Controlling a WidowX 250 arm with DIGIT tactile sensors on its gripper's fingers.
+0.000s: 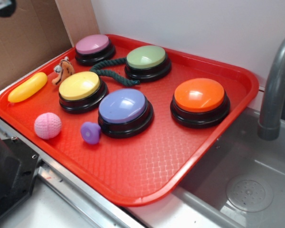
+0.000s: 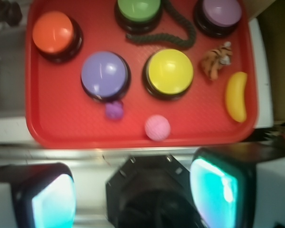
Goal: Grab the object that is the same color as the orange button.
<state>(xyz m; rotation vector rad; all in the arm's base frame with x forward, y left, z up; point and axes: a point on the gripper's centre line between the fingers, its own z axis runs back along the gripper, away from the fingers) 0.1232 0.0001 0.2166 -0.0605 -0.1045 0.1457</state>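
The gripper [image 2: 133,194] hangs wide open and empty off the red tray's [image 2: 66,128] edge, the plush tiger [image 2: 217,59] lying by the yellow button [image 2: 170,71].

Plush animal toy [image 1: 62,70] on tray [image 1: 147,175], beside banana-shaped toy [image 1: 27,87].

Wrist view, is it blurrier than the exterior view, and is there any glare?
Wrist view: soft all over, the small orange-brown plush tiger toy smeared, the near jaws blurred and glowing cyan. Exterior view: sharper, with pale reflections on the bright-orange dome button and glossy red plastic tray.
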